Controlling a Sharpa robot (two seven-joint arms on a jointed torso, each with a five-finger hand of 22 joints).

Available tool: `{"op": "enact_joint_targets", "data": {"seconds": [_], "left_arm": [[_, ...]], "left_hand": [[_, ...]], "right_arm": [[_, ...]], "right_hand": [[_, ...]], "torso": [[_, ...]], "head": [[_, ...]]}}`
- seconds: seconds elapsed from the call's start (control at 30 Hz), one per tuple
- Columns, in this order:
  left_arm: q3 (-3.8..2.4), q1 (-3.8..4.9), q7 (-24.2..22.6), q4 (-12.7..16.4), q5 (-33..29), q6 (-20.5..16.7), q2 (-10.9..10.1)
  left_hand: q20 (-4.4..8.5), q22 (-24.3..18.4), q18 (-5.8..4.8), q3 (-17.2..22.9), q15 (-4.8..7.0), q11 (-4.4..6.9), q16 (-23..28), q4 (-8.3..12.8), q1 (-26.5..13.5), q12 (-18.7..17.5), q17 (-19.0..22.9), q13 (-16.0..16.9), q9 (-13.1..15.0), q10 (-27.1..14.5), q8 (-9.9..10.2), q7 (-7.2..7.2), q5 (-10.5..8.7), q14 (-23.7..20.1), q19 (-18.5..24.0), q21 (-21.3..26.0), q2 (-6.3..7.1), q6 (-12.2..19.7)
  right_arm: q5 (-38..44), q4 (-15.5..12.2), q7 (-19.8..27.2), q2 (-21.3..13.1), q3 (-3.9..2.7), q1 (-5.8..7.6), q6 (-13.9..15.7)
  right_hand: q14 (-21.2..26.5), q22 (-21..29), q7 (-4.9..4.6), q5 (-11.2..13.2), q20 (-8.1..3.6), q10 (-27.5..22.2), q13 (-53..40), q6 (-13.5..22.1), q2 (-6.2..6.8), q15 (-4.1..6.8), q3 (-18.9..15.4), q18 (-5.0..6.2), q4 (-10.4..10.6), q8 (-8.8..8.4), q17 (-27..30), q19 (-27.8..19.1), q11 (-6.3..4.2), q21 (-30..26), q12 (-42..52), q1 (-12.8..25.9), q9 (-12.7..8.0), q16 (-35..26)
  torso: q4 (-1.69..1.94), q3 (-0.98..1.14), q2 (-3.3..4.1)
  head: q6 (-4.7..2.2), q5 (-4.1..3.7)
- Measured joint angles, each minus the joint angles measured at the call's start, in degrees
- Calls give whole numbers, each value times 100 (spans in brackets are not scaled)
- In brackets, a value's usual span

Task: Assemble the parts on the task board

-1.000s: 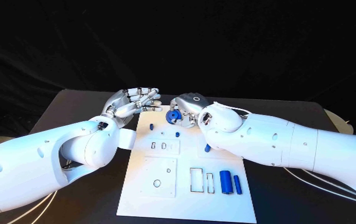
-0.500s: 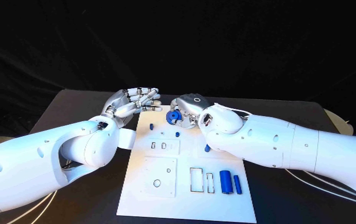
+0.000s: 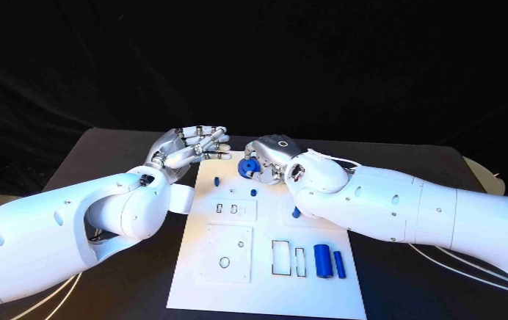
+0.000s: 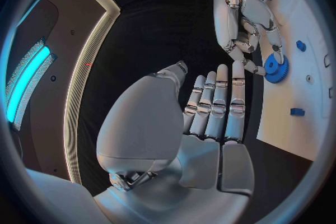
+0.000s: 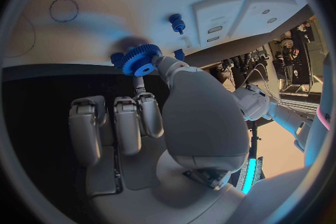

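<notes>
A black table (image 3: pixel 106 151) stands before a black curtain (image 3: pixel 254 48) filling the backdrop.

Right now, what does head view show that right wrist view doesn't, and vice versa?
Head view alone: two blue cylinders lying at the near end of the board, and the left hand, open beside the board's far corner. Right wrist view alone: the underside of the right hand, thumb and a finger pinching the gear. Both: gear, board, right hand.
</notes>
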State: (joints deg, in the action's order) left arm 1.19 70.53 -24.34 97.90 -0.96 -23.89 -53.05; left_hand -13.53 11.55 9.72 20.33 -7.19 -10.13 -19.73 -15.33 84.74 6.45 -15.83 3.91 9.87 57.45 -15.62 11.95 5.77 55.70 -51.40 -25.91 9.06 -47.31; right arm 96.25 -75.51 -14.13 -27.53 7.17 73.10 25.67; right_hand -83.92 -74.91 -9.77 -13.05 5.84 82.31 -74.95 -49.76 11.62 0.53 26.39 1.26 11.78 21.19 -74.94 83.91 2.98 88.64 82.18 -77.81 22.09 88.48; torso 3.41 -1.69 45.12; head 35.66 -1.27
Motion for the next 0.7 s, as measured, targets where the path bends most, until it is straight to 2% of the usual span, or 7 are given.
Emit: {"op": "enact_joint_targets", "data": {"seconds": [0.7], "left_arm": [[1, 0, 0, -73, 3, 0, 44]], "left_hand": [[0, 5, 0, 0, 0, 0, 0, 0, 0, 0, -5, 0, 0, 0, 0, 0, 0, 0, 0, 0, 0, 0]], "right_arm": [[24, -138, -76, -149, 6, -44, 131]], "right_hand": [[0, -4, 11, -27, 0, 0, 1, -12, 24, 0, 0, 0, 0, -49, 2, 0, 0, 22, 0, 24, -2, 0]], "torso": [[-6, 1, 3]], "head": [[4, 10]]}}
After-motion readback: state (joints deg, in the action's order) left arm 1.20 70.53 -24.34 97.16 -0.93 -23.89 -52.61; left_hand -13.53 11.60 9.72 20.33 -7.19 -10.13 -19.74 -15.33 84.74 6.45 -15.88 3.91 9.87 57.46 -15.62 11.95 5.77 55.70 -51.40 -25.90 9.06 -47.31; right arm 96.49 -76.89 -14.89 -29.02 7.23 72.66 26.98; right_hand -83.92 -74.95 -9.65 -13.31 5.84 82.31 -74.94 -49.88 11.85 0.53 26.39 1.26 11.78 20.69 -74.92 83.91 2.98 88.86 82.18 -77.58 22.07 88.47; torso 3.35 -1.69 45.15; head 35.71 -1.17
